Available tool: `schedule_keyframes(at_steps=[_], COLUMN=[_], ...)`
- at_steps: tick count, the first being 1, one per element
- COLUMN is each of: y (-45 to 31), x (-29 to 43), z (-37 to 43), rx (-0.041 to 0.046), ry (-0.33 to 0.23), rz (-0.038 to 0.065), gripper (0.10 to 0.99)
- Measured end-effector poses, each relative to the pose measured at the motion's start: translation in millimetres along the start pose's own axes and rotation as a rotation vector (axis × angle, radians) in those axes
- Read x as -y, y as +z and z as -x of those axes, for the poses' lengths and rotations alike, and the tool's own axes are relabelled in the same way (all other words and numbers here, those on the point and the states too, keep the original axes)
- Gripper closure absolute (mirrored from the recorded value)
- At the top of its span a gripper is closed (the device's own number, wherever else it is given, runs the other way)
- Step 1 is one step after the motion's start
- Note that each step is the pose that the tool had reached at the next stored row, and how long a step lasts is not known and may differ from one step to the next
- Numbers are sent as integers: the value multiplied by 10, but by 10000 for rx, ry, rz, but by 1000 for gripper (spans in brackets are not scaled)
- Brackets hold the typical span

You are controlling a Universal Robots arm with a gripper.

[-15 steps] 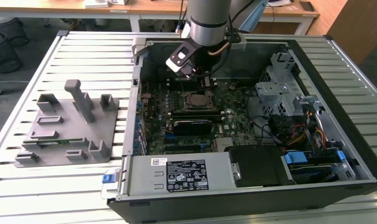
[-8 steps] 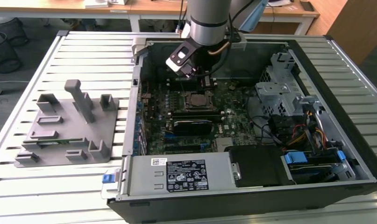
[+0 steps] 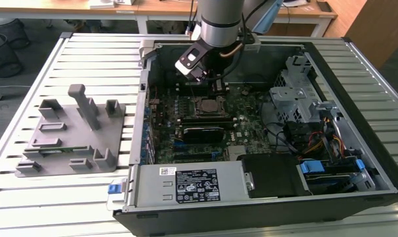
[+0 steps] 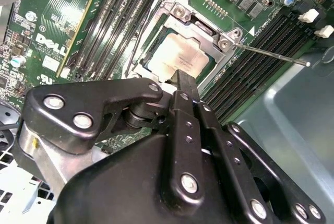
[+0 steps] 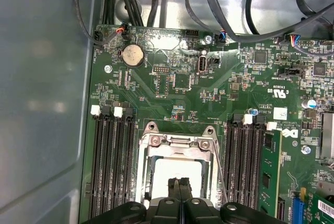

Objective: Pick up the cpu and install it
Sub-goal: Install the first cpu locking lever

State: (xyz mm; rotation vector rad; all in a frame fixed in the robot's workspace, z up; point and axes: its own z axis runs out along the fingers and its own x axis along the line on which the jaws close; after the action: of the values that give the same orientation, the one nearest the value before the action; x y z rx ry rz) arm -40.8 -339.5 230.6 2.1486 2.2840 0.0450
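Observation:
The cpu [image 4: 180, 54] lies flat in its socket on the green motherboard [image 5: 172, 85], its pale silvery top showing inside the metal retention frame [image 5: 177, 143]. In both wrist views my gripper [image 5: 180, 182] hovers just above the cpu's near edge. Its two black fingers are pressed together with nothing between them. The thin socket lever [image 4: 271, 54] sticks out sideways from the frame. In the exterior view the gripper [image 3: 208, 81] hangs inside the open computer case, over the socket [image 3: 208, 105].
Memory slots [image 5: 109, 166] flank the socket on both sides, one holding a green module [image 5: 270, 174]. In the exterior view that module sits in front of the socket. Grey fixture blocks [image 3: 70, 133] stand on the exterior view's left. Cables [image 5: 245, 4] and the case wall [image 5: 42, 93] are close by.

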Motion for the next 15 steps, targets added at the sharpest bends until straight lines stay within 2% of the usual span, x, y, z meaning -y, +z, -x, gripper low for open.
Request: schedule_keyframes(at_steps=[7, 15], y=[-27, -108], x=[0, -3], z=[0, -2], rx=[0, 0], ry=[0, 0], rz=[0, 0], gripper=[980, 980])
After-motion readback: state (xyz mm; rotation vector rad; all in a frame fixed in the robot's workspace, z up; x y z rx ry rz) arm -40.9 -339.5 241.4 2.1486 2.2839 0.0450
